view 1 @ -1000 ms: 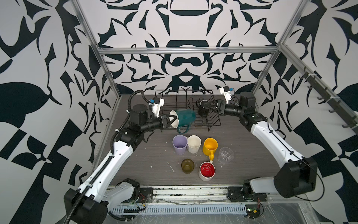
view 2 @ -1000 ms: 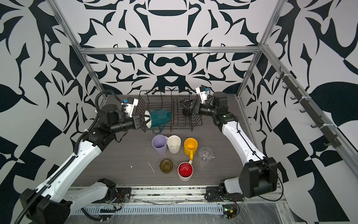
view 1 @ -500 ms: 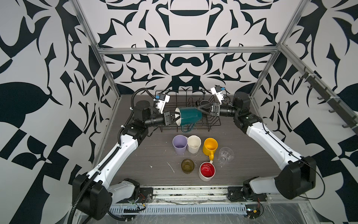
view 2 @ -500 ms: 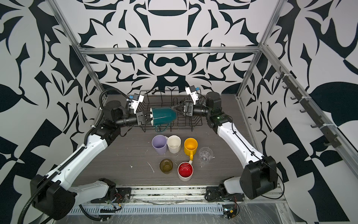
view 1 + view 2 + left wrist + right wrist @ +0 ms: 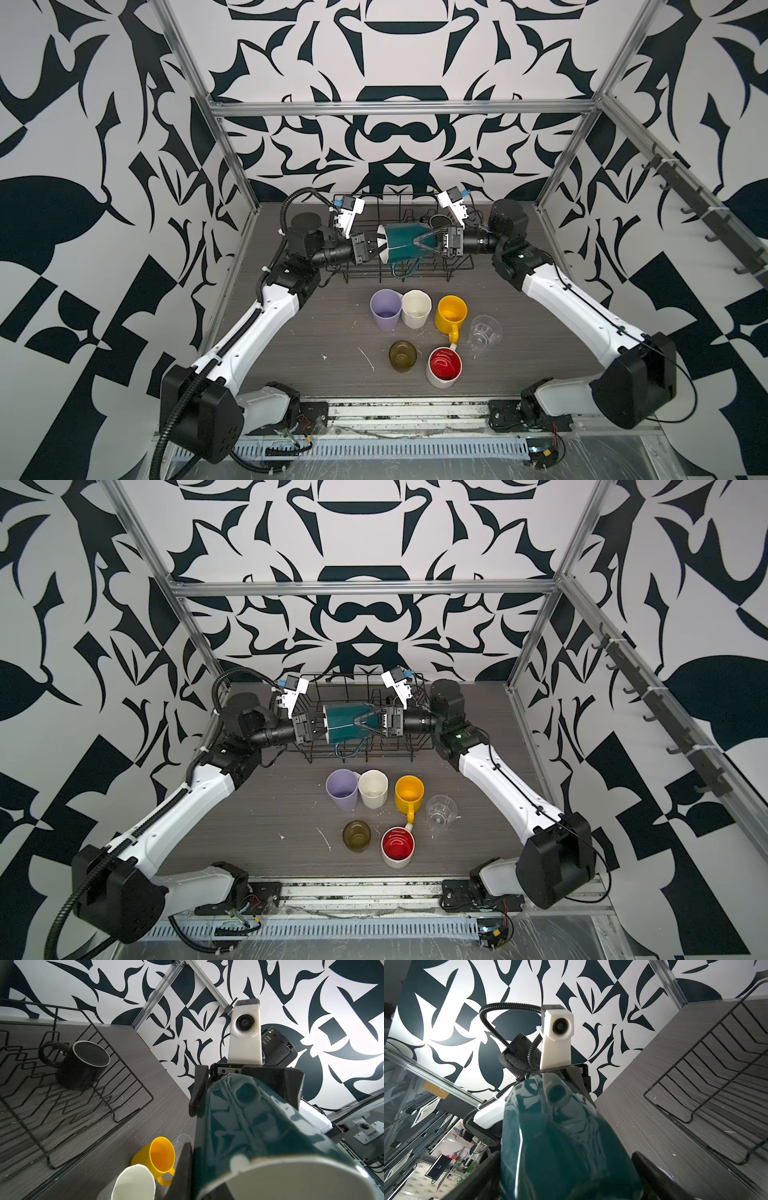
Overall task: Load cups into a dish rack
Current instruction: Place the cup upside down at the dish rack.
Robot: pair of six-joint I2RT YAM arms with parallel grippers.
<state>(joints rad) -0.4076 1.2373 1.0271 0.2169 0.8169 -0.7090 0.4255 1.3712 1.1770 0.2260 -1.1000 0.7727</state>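
One desk [image 5: 324,332]: grey wood-grain top, white scuffs near its middle.
Dish rack [image 5: 457,262]: at the desk's far edge, black mug [image 5: 83,1068] standing inside.
Green mug [image 5: 401,247]: held sideways in the air over the rack's near side, handle down.
Left pincer [image 5: 378,248]: clamped on the mug's rim.
Right pincer [image 5: 415,245]: jaws spread wide around its base.
Loose cups: lilac tumbler [image 5: 386,309], white faceted mug [image 5: 415,309], yellow mug [image 5: 451,313], clear glass [image 5: 484,332], olive glass [image 5: 402,355], red-inside mug [image 5: 444,368].

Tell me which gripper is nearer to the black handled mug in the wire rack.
Right. The right gripper, open around the dark-green mug, is close to the black handled mug; the left gripper pinches the green rim, farther off.
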